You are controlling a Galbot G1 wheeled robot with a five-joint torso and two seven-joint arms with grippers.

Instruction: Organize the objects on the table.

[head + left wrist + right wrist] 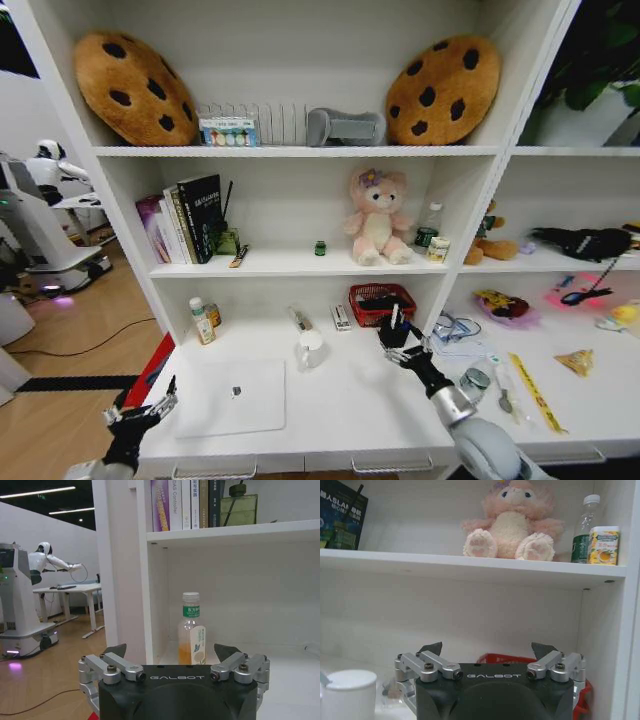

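1. the table (pixel 350 400) is the long white top in front of me, under the shelf unit, with drawer handles along its near edge.
2. the silver laptop (pixel 232 397) lies shut and flat on the table's left part, near the front edge, just beside my left arm.
3. a white mug (pixel 311 349) stands behind the laptop's far right corner; a red basket (pixel 381 303) sits at the back, with a small bottle (pixel 202 322) at the back left.
4. my right gripper (pixel 394 333) is raised over the table just in front of the red basket, fingers spread and holding nothing; in the right wrist view the basket's rim (pixel 492 658) lies straight ahead beyond the parted tips.
5. my left gripper (pixel 140 412) hangs at the table's front left corner, likewise spread and empty, facing the bottle (pixel 192 630).
6. the small green-lidded jar (pixel 320 247) is on the shelf above, left of the plush bear (pixel 377 217).
7. risk, as i judge it: reaching forward, my right wrist could clip the mug or shove the basket against the back wall, since both stand close to its path; my left arm swinging inward could scrape the laptop lid.
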